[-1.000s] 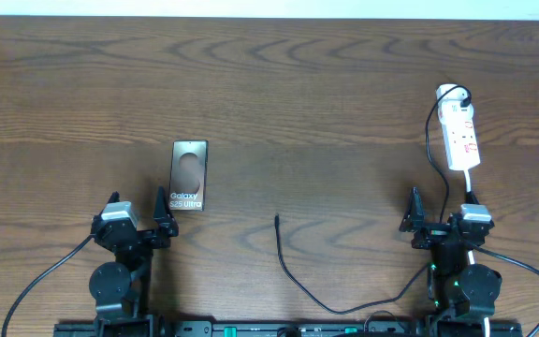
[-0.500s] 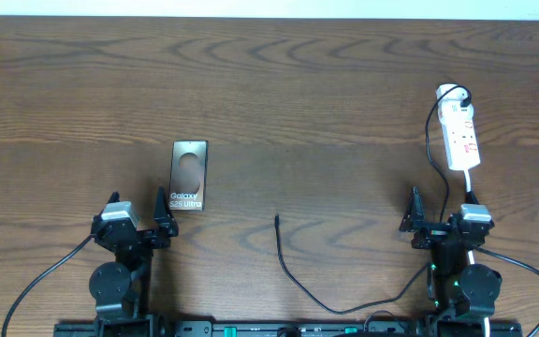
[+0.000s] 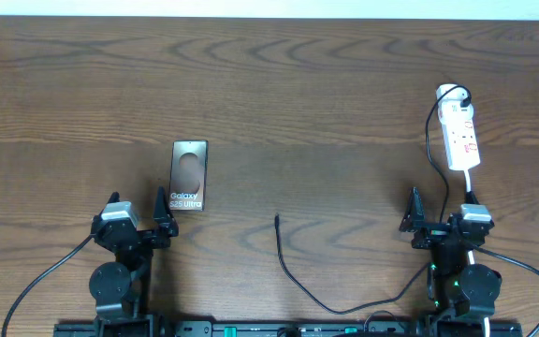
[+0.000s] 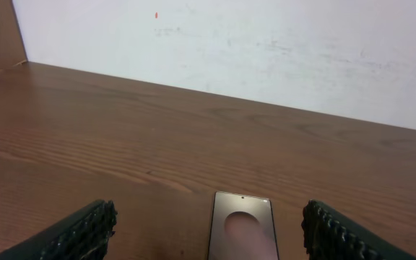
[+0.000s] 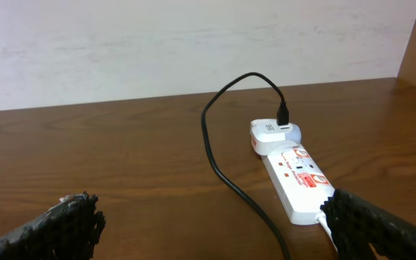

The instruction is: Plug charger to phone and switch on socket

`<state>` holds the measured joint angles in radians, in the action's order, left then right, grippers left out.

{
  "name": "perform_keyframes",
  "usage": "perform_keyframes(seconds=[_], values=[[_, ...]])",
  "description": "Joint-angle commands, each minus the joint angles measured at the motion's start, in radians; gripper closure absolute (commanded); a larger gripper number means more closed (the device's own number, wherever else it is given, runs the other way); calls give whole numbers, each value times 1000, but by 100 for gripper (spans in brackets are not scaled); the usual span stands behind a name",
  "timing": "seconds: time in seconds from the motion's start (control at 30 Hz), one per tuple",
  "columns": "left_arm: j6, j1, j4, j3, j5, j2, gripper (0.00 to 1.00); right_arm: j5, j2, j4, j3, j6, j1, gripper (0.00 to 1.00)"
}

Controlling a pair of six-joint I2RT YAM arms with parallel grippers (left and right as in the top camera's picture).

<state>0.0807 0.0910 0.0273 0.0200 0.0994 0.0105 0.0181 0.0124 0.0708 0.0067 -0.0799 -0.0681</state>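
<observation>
The left claw [image 3: 137, 211] and right claw [image 3: 441, 211] are spread wide apart. The phone [image 3: 189, 175] lies mid-left; the charger [image 3: 293, 271] lies apart, lower middle.

Overhead: high above, looks straight down, far off; takes in whole tabletop [image 3: 298, 84], with left arm [image 3: 120, 253] and right arm [image 3: 457, 267] at bottom edge.
Left wrist: low, close to tabletop, faces forward toward wall [image 4: 266, 50]; left jaws at lower corners, spread wide; phone [image 4: 242, 235] just ahead between them.
Right wrist: same low forward look; right jaws at lower corners, spread wide; socket [image 5: 297, 179] near, right of centre.
Overhead shares phone with left wrist, socket and charger [image 5: 215, 155] with right wrist.
</observation>
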Motion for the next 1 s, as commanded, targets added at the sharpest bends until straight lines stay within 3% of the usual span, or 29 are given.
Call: perform_keyframes(seconds=[0.0, 0.57, 0.97], values=[[-6, 6, 31, -15, 20, -6, 15, -12, -7, 5, -1, -13, -6, 1], [-6, 6, 17, 98, 25, 56, 15, -12, -6, 5, -1, -13, -6, 1], [-44, 6, 90, 493, 102, 494, 15, -12, -7, 5, -1, -13, -6, 1]])
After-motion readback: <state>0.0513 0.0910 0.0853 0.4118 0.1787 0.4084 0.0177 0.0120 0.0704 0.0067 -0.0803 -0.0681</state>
